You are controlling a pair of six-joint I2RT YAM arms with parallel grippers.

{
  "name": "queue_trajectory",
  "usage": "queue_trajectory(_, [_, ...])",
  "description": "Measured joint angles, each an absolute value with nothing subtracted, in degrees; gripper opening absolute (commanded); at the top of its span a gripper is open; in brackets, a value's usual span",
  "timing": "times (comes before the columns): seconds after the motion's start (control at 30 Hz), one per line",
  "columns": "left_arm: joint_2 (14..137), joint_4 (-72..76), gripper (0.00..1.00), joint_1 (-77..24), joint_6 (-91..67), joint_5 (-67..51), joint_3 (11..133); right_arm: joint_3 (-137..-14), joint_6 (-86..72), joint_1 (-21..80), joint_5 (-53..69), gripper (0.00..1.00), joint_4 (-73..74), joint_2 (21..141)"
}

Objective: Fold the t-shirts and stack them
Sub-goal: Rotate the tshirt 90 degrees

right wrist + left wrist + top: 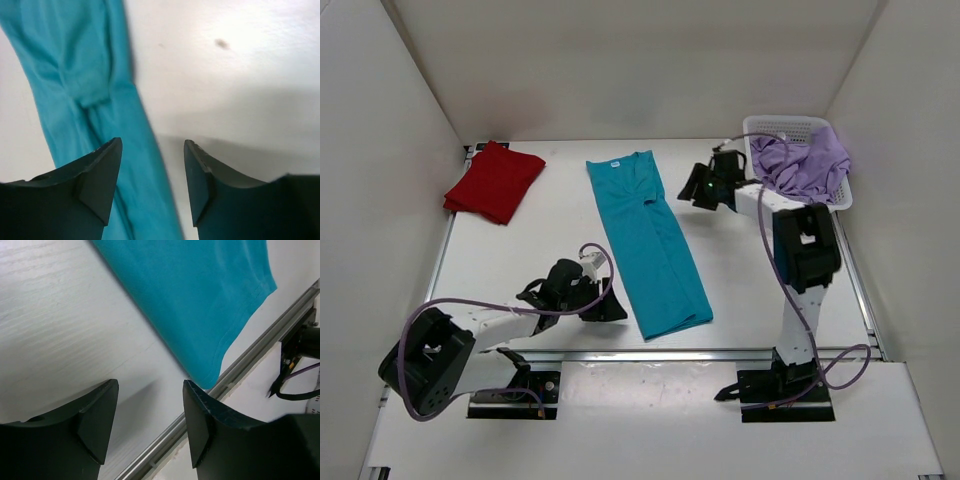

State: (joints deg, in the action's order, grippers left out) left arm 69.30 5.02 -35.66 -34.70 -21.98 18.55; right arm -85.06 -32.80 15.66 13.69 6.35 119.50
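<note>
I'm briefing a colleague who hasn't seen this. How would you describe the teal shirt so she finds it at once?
On the table, running down its middle, lies the teal t-shirt, a long narrow strip with its collar at the far end. The red t-shirt is a compact fold far left; the lavender t-shirt is heaped in the basket.

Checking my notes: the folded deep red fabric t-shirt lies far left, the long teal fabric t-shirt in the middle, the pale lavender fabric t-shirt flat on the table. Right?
Not quite. The pale lavender fabric t-shirt lies bunched in the white plastic mesh basket at the far right, not flat on the table; the top external view shows it. The rest is right.
</note>
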Motion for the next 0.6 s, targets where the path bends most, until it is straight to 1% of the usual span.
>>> queue_trajectory(0.13, [73.23,11.22,0.61,-36.34,-37.63,-22.83,18.41,-66.43,-33.1,12.16,13.91,0.51,1.17,106.28])
queue_trajectory(0.17, [74.56,12.78,0.57,-36.84,-38.41,-22.9,18.59,-61.58,-33.28,11.86,13.98,0.51,-0.32,102.78])
queue_trajectory(0.23, [77.1,15.07,0.44,-37.89,-39.79,-22.92,19.31,-53.71,-33.61,12.38,14.28,0.5,-2.31,97.19])
queue_trajectory(0.3, [79.5,16.51,0.33,-38.94,-40.97,-22.52,19.75,-48.49,-33.91,13.58,14.7,0.5,-4.14,93.95])
queue_trajectory(0.33, [80.27,17.08,0.29,-39.18,-41.69,-22.35,19.86,-46.24,-34.02,14.26,14.81,0.51,-4.89,92.77])
queue_trajectory(0.4, [81.21,18.0,0.24,-39.16,-43.4,-21.8,19.86,-42.13,-34.02,15.46,14.92,0.5,-5.72,90.45])
queue_trajectory(0.43, [81.34,18.13,0.24,-39.09,-44.1,-21.61,19.84,-40.1,-34.04,16.03,15.09,0.5,-6.22,89.3])
queue_trajectory(0.5, [81.17,18.24,0.31,-38.92,-45.3,-20.32,19.66,-36.38,-34.11,16.6,15.27,0.5,-6.7,86.76])
queue_trajectory(0.57, [80.73,18.55,0.42,-38.76,-46.59,-19.59,19.57,-33.1,-34.04,17.28,15.14,0.5,-6.85,84.09])
queue_trajectory(0.6, [80.53,18.55,0.44,-38.72,-46.68,-19.22,19.66,-31.88,-34.0,17.39,15.09,0.5,-6.94,82.81])
